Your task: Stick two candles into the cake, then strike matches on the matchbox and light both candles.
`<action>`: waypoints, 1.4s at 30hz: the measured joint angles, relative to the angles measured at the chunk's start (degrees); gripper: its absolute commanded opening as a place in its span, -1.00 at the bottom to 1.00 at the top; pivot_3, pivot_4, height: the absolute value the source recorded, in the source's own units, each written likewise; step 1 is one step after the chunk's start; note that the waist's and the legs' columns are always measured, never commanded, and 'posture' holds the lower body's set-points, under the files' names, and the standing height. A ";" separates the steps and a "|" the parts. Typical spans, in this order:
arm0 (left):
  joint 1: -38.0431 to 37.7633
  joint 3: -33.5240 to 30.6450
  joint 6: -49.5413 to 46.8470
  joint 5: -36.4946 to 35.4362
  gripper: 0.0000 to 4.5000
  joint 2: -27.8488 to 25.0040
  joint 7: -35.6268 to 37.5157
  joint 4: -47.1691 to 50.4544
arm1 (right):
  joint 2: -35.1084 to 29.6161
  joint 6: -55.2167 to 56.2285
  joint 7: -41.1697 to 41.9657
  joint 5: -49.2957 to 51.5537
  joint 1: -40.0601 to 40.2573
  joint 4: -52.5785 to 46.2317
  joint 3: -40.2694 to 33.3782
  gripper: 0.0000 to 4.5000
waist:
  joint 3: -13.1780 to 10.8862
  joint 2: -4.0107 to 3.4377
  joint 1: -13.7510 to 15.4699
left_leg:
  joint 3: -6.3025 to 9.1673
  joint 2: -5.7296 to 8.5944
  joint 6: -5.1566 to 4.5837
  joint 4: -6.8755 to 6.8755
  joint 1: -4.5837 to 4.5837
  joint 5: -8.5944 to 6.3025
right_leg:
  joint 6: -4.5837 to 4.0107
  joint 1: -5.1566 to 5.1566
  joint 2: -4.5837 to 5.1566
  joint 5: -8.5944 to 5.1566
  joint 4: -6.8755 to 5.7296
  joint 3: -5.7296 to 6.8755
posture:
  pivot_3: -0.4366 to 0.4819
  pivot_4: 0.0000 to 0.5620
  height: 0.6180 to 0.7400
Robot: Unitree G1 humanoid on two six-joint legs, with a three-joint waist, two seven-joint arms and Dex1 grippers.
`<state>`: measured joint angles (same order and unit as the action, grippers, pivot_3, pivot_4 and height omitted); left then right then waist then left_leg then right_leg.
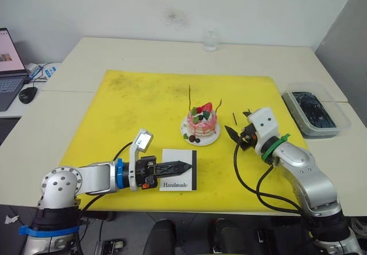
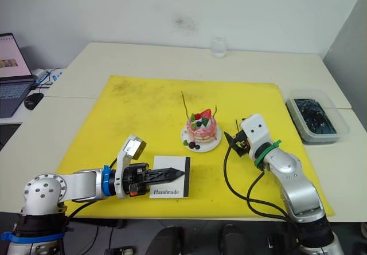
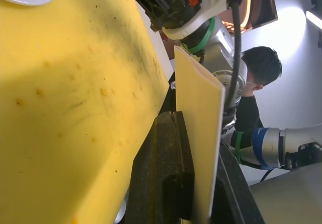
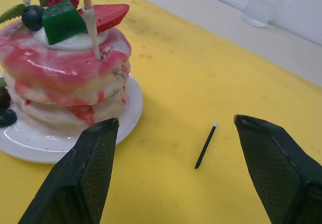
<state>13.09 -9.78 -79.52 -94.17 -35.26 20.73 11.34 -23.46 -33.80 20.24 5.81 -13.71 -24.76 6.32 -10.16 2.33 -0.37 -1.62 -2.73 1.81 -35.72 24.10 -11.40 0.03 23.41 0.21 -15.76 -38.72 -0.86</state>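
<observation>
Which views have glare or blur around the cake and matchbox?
Left wrist view: bright lamp glare at the upper right, matchbox edge-on and soft up close. Right wrist view: cake sharp, match clear, glass behind blurred. Head views: even light, no glare.

The word "Handmade" is showing in black print along the near edge of the white matchbox [image 1: 179,177], held between the left end effector [image 1: 187,165] fingertips.

Silver arms, black hands [image 1: 172,167], blk cables
</observation>
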 measured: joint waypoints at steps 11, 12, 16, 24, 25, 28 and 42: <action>-0.08 2.03 2.25 -1.46 -1.00 -1.53 0.07 -0.28 | 7.08 4.41 -5.89 -3.01 0.19 8.06 -0.04 0.69 | 0.00 0.00 -0.09 | -0.01 0.00 0.00 -0.02 0.00 0.00 | 0.01 0.00 0.00 0.00 -0.04 -0.02 | -0.05 -0.47 1.00; -0.07 2.15 2.43 -1.57 -1.00 -1.57 0.04 -0.29 | 7.73 4.99 -6.52 -3.27 0.08 9.44 -0.04 0.69 | 0.00 0.00 -0.10 | -0.02 0.00 0.00 -0.02 0.00 0.00 | 0.01 0.00 0.00 0.00 -0.03 -0.03 | -0.05 -0.47 1.00; -0.06 3.18 2.77 -1.60 -1.00 -1.80 -0.05 -0.31 | 10.01 7.38 -8.27 -4.70 -1.91 14.52 -0.07 0.69 | -0.01 -0.01 -0.16 | -0.03 0.00 0.00 -0.02 -0.01 0.00 | 0.01 0.01 0.00 0.01 -0.05 -0.04 | -0.05 -0.47 1.00; -0.07 4.06 4.30 -1.60 -1.00 -1.97 -0.21 -0.18 | 14.68 10.90 -12.94 -5.24 -6.76 23.93 -1.32 0.69 | -0.01 -0.01 -0.43 | -0.02 0.01 0.00 -0.03 0.01 0.00 | 0.01 0.01 -0.01 0.01 -0.09 -0.04 | -0.05 -0.47 1.00; -0.08 4.14 4.48 -1.60 -1.00 -2.05 -0.22 -0.15 | 14.94 10.91 -13.14 -5.27 -6.98 24.51 -1.54 0.69 | -0.01 -0.01 -0.47 | -0.03 0.01 0.00 -0.03 0.01 0.00 | 0.01 0.01 -0.01 0.01 -0.10 -0.05 | -0.05 -0.47 1.00; -0.12 4.44 4.99 -1.60 -1.00 -2.10 -0.27 0.02 | 16.00 10.76 -14.66 -5.45 -8.35 26.75 -2.75 0.53 | -0.01 -0.01 -0.60 | -0.02 0.01 0.00 -0.04 0.00 0.00 | 0.01 0.01 -0.01 0.01 -0.12 -0.04 | -0.05 -0.47 1.00; -0.40 5.53 6.22 -1.58 -1.00 -2.55 -0.42 0.66 | 18.07 7.99 -15.32 -4.89 -9.28 27.04 -3.97 -0.98 | 0.00 -0.02 -0.78 | 0.00 0.00 -0.01 -0.06 -0.01 0.01 | 0.00 0.01 -0.02 0.01 -0.16 -0.03 | -0.05 -0.47 1.00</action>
<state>12.69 -4.25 -73.30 -95.74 -37.81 20.31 12.01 -5.39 -25.80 4.91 0.92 -22.98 2.28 2.35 -10.16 2.31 -1.15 -1.62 -2.73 1.80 -35.78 24.10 -11.39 0.03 23.41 0.19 -15.75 -38.88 -0.89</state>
